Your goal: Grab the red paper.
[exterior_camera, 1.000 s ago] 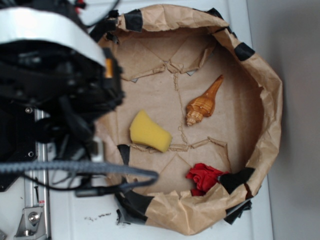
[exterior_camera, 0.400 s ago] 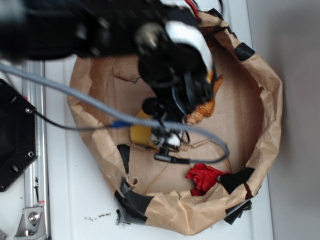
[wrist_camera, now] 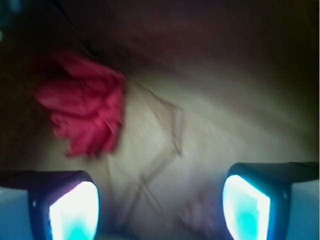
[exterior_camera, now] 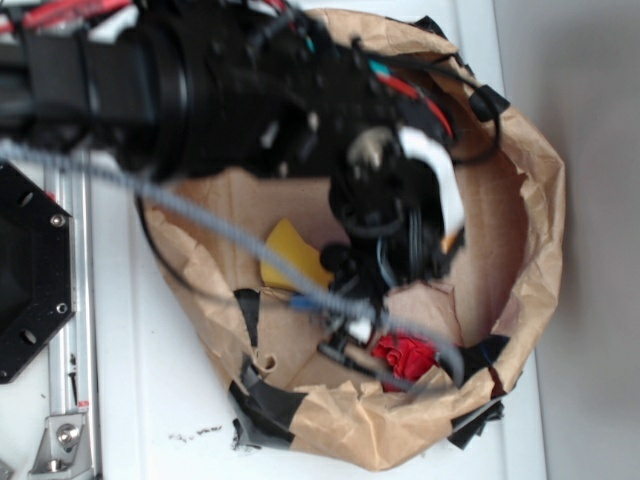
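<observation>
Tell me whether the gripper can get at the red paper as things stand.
Probably yes. In the wrist view the gripper is open with nothing between its fingers, and the red paper lies uncovered ahead, off to the left. The brown paper bag wall close beside it may crowd the approach.

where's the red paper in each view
Exterior: the red paper lies low and right of centre, against the brown bag wall, partly behind the arm's cables.
Wrist: upper left, beyond the open end effector.
Shared landmark: the creased brown bag floor.
</observation>
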Controlling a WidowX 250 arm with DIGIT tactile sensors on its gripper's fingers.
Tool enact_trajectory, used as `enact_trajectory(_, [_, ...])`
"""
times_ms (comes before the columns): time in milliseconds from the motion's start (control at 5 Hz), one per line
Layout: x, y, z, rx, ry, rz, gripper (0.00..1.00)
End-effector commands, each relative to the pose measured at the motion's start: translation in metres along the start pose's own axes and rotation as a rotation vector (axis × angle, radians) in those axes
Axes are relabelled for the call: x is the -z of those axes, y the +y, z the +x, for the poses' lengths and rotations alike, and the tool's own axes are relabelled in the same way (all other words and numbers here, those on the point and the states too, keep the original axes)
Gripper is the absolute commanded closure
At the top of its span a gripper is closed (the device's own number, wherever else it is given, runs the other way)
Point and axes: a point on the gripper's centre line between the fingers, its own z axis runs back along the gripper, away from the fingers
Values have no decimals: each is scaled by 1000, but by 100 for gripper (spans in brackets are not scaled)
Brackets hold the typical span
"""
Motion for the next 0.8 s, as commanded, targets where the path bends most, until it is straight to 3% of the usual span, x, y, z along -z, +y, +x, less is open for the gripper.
enact_trajectory(0, [7, -36, 39, 83, -26, -42, 0])
enact_trajectory(400, [59, -57, 56, 176, -22, -76, 0])
enact_trajectory(600, [60, -54, 52, 142, -16, -9, 100])
